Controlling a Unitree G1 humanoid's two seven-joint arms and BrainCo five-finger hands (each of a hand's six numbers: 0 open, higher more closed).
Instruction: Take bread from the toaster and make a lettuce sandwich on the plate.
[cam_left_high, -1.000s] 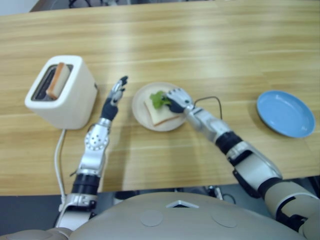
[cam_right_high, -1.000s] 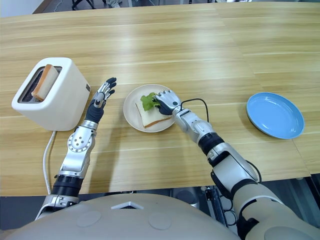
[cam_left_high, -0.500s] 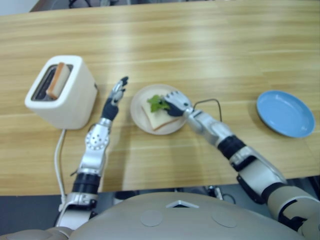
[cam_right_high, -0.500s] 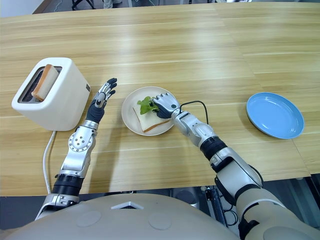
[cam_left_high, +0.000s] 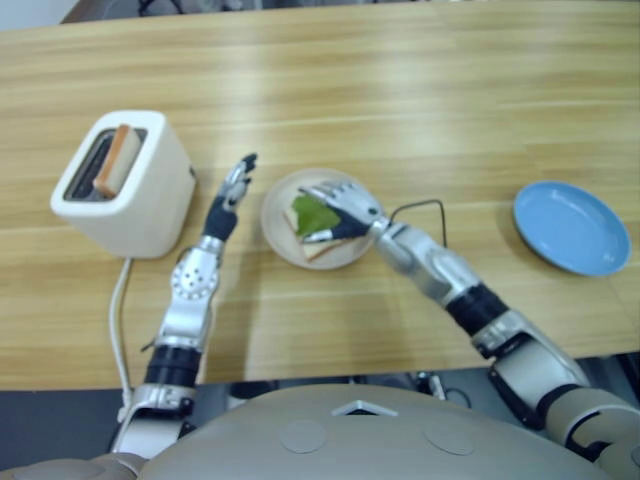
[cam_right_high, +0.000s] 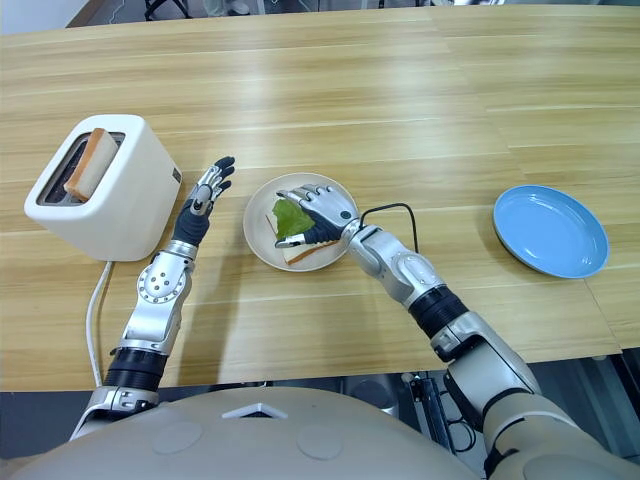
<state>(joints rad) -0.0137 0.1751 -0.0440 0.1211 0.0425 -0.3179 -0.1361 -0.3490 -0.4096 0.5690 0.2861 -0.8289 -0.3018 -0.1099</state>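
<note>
Green lettuce (cam_right_high: 290, 216), pinched a moment ago, is now released onto the bread (cam_right_high: 298, 252) by the spread right hand (cam_right_high: 326, 206); the slice (cam_right_high: 84, 165) in the toaster (cam_right_high: 122, 212) is needed next.

Smooth pale wood worktop (cam_right_high: 400, 80) with a soft sheen. Matt cream plastic toaster (cam_right_high: 135, 205), glossy blue plate (cam_right_high: 550, 230). Silvery metal and dark plastic on the right hand (cam_right_high: 325, 205).

A toaster (cam_right_high: 100, 195) sits toward the table's left edge, with one slice (cam_right_high: 85, 163) upright in its slot. Just beside it the left hand (cam_right_high: 203, 195) is raised, fingers straight. Midway along the table a plate (cam_right_high: 256, 236) carries bread (cam_right_high: 298, 252) topped with lettuce (cam_right_high: 289, 218). The right hand (cam_right_high: 325, 208) hovers over it, fingers spread. A blue plate (cam_right_high: 550, 230) lies toward the right edge.
</note>
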